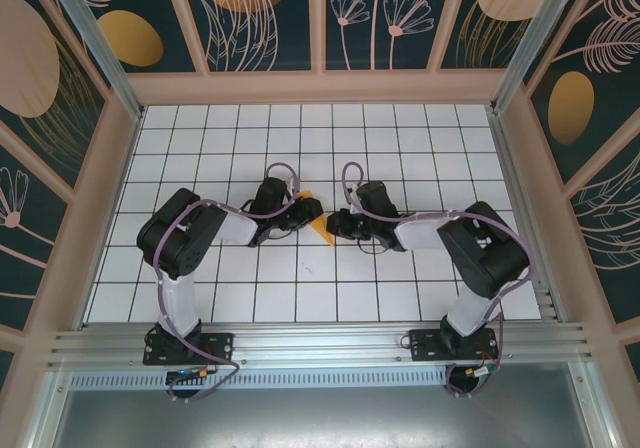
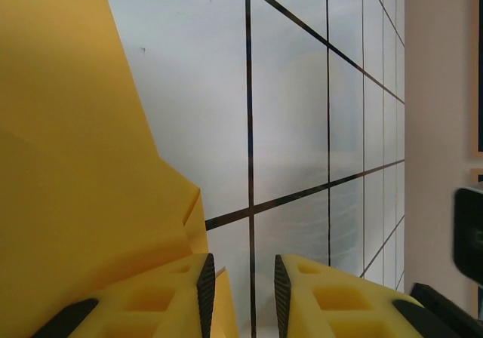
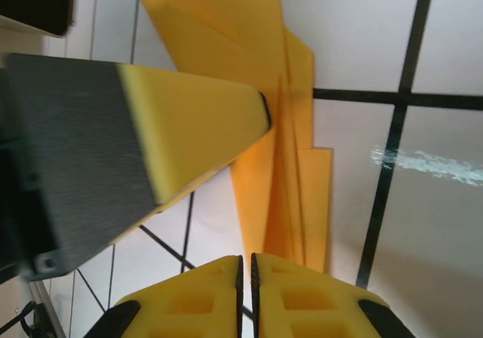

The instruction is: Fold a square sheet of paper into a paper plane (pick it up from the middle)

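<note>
Paper plane (image 1: pixel 318 225): orange-yellow, creased and pointed, part folded, at the middle of the white gridded desk (image 1: pixel 300 288), between the two claws. Left claw (image 2: pixel 240 296): fingers parted by a narrow gap with the desk seen through it, the paper lying against its left finger. Right claw (image 3: pixel 246 293): fingers slightly apart, the near end of the folded paper just beyond their tips.

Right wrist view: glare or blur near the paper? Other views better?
Right wrist: folded paper is sharp, but a finger of the left gripper crossing in front is blurred, and a glare streak marks a tile. Left wrist: paper sits near the lens and looks soft; tiles show sheen. Top external: even light, paper tiny between the arms.
</note>
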You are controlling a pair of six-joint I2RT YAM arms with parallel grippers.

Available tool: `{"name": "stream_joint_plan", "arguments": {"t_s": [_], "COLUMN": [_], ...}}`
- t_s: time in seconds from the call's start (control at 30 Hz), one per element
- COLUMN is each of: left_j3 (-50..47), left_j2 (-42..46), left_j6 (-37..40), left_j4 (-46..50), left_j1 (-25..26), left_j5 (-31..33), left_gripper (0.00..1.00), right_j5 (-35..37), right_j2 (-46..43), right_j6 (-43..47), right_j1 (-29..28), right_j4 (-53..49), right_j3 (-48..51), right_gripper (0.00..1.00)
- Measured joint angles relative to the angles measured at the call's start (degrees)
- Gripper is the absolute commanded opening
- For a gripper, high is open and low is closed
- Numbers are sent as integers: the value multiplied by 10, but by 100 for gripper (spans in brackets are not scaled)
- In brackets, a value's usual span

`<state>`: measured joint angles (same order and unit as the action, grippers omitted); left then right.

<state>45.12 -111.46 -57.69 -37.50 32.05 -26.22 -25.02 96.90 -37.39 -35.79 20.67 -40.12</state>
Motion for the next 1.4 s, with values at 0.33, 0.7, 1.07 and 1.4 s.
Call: {"name": "stream_joint_plan", "arguments": {"t_s": [0.33, 0.7, 1.07, 1.4], "left_j3": [10, 17, 30, 37], "left_j2": [-7, -10, -19, -23], "left_j6": [0, 1, 2, 5], "left_j4": [1, 5, 13, 18], "left_j1": [0, 0, 2, 4], "left_j5": [-5, -6, -11, -19], "left_gripper": [30, 30, 30, 29], "right_j5": [-93, -80, -97, -146], "right_j2": [17, 53, 74, 51], "right_j6": [7, 10, -8, -7], "right_j1": [-6, 18, 38, 57], "right_j4": [-5, -33, 17, -16], "right_j3": [-26, -33, -3, -1], "right_gripper": [2, 0, 0, 1]}}
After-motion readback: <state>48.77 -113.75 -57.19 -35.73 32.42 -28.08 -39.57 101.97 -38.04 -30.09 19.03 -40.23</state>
